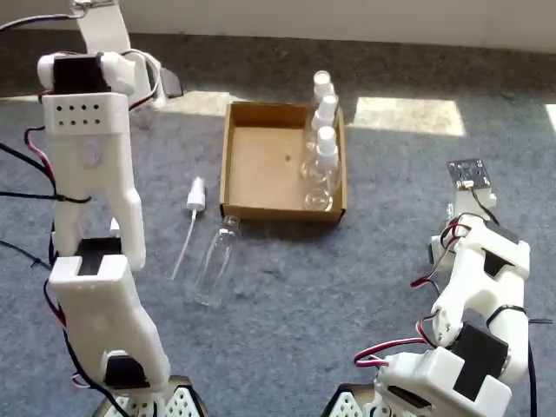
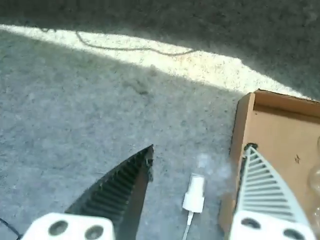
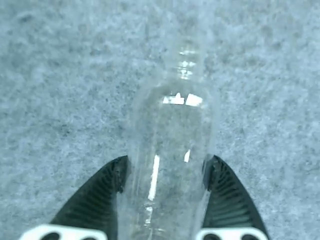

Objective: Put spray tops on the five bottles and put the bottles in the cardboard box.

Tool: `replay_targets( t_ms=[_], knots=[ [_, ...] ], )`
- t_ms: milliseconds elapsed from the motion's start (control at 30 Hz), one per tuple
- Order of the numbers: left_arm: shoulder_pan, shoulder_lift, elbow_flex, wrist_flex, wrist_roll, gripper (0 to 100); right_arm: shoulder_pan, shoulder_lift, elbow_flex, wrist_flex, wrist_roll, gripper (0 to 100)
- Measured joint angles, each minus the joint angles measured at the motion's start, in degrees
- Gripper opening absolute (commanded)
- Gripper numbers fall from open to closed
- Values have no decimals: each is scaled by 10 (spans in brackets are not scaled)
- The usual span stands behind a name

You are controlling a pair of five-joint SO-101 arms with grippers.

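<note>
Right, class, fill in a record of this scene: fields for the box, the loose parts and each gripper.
box: three topped bottles along one wall
carpet: spray top and bare bottle, lying side by side
left gripper: open, above the spray top
right gripper: shut on second bottle, no top

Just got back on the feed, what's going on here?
Three clear bottles with white spray tops already stand along one side of the brown cardboard box. The right gripper grips an uncapped clear plastic bottle from both sides, over the grey carpet. The left gripper hangs open above a loose white spray top lying beside the box. Another uncapped bottle lies on the carpet near that top.
</note>
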Motion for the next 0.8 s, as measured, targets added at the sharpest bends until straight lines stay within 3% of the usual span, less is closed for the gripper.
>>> replay_targets(
  t_ms=[200,333,467,600,800],
  knots=[
    [-9,-18,31,42,-45,262,-8,0,-5,0,0,68],
    [-6,-98,156,43,-82,262,-12,1,-15,0,0,74],
    [-7,-223,315,35,-91,262,-13,1,-21,45,-1,162],
    [-7,-392,514,-42,-106,264,-18,1,-22,67,0,237],
    [24,-624,888,-215,-113,264,-17,10,-22,95,-21,242]
  ],
)
